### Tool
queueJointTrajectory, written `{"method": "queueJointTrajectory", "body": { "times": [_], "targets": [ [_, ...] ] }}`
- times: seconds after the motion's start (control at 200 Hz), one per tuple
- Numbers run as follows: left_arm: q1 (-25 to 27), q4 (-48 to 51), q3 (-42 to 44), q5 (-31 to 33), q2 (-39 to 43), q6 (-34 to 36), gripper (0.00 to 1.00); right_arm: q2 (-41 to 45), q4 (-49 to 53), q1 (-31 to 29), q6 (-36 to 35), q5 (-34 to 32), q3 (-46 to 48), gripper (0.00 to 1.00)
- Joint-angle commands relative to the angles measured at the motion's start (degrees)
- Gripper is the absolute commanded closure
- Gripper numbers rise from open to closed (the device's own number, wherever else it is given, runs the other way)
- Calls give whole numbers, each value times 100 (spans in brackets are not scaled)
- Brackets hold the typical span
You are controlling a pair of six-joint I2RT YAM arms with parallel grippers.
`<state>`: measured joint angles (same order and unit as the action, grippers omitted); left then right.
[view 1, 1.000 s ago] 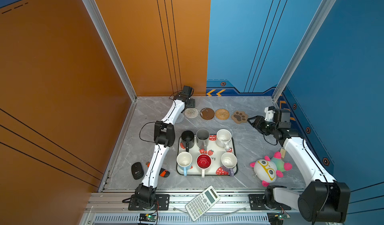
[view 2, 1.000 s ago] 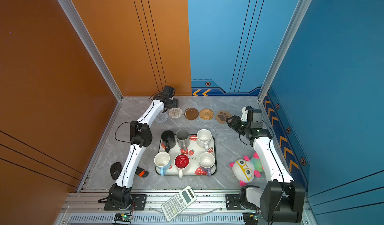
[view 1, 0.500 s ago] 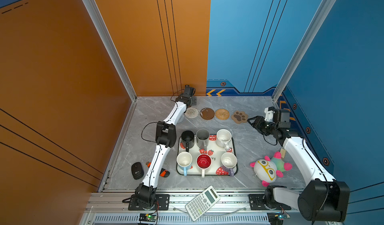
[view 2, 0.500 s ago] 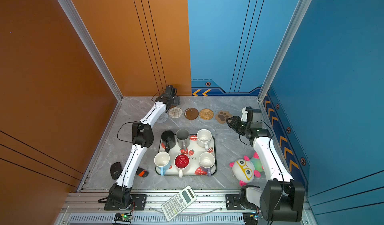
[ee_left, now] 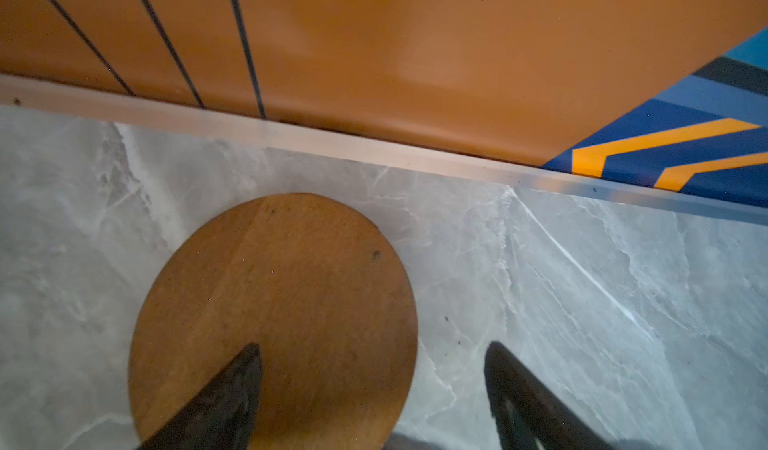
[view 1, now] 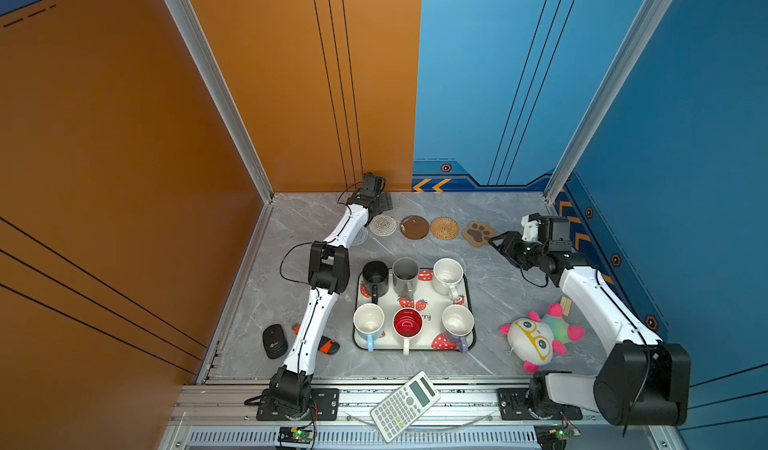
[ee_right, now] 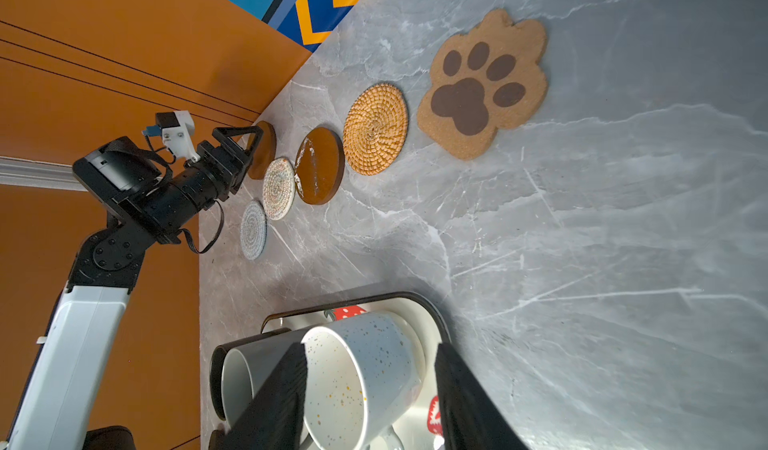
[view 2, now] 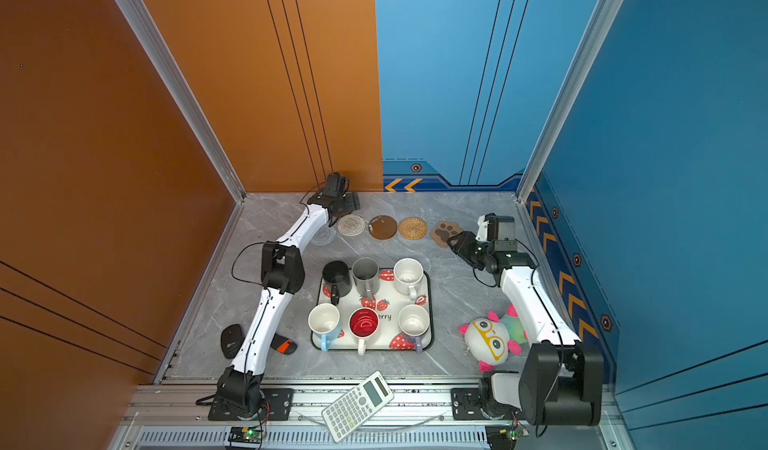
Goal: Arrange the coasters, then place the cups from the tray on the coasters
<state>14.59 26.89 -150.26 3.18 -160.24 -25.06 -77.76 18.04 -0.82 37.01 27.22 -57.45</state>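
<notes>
Wooden disc (ee_left: 272, 302) shown only in wrist views, left tool (ee_left: 372, 347) spread over it, right tool (ee_right: 370, 347) parted

The grey marble-look tabletop (view 1: 498, 269) carries a far row of grey woven round coaster (view 2: 323, 235), white woven round coaster (view 1: 383, 225), glossy brown disc (view 1: 414, 227), tan woven round coaster (view 1: 444, 228) and brown paw-shaped mat (view 1: 478, 233), a matte brown wooden disc (ee_left: 274, 294) by the wall, the strawberry-printed white tray (view 1: 434, 300) at the middle, a white-and-pink plush toy (view 1: 536, 338), a black computer mouse (view 1: 274, 341) and a small orange-and-black gadget (view 1: 329, 346).

Six cups (view 1: 407, 323) upright on the tray (view 1: 431, 328) — coasters (view 1: 444, 228) flat beyond
</notes>
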Motion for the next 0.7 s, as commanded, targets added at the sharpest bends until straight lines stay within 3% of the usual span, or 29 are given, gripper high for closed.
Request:
{"method": "queueJointTrajectory", "body": {
  "times": [0.0,0.321,0.541,0.691],
  "targets": [
    [-161,122,366,-508,373,-444,16,-598,-513,-278,51,270,-728,51],
    [-421,100,1105,-977,1122,-560,18,-3452,-1082,-1280,512,1154,-3594,61],
    [-619,-82,1412,-1224,1322,-741,23,-5366,-2252,-1708,1708,1803,-5315,74],
    [-793,-296,1642,-1320,1365,-814,29,-6368,-2931,-1849,2488,1901,-6272,74]
  ]
}}
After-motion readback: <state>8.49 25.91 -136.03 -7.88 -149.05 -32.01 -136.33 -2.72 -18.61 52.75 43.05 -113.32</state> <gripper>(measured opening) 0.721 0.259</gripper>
